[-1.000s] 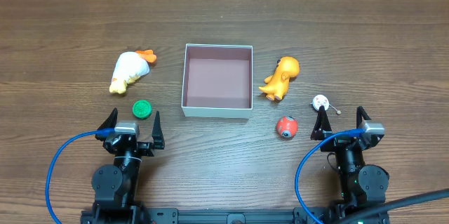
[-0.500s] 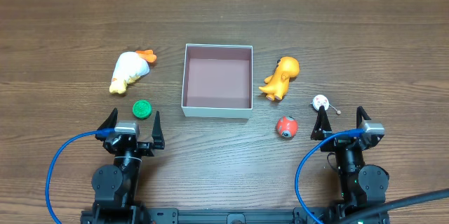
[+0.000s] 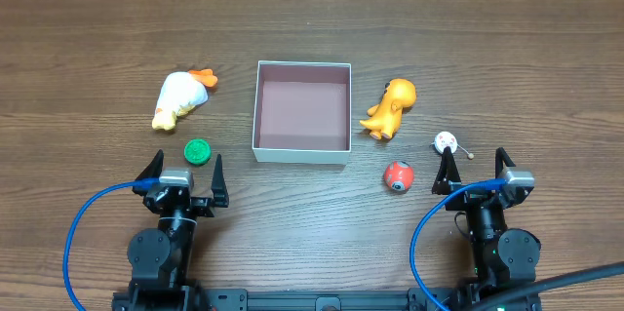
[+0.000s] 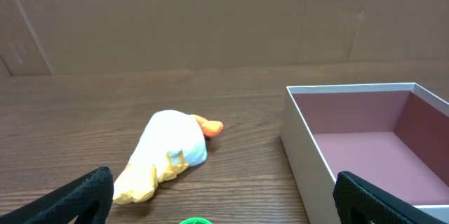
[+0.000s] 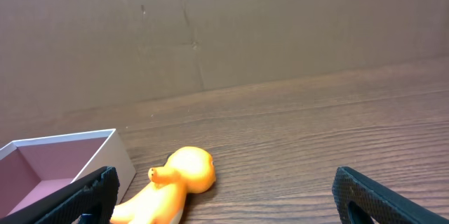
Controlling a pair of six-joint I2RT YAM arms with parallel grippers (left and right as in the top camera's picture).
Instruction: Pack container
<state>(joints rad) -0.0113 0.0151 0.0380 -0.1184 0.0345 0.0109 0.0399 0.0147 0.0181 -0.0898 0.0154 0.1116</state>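
The container [image 3: 259,106] is a shallow square box with white walls and a pinkish-brown floor, at mid-table; it holds nothing. It shows at the right of the left wrist view [image 4: 302,140] and at the lower left of the right wrist view [image 5: 70,147]. A white and yellow duck toy [image 3: 180,99] [image 4: 165,154] lies left of it, with a green round piece [image 3: 198,151] nearer me. An orange dinosaur toy [image 3: 390,106] [image 5: 172,185], a red ball [image 3: 397,176] and a small white figure [image 3: 446,140] lie to its right. My left gripper [image 3: 182,168] [image 4: 224,203] and right gripper [image 3: 474,167] [image 5: 224,199] stand open near the front edge, holding nothing.
Dark wooden tabletop [image 3: 312,19] stretches all round the toys. A brown cardboard wall [image 4: 210,13] stands behind the table. Blue cables [image 3: 73,243] loop beside each arm base at the front.
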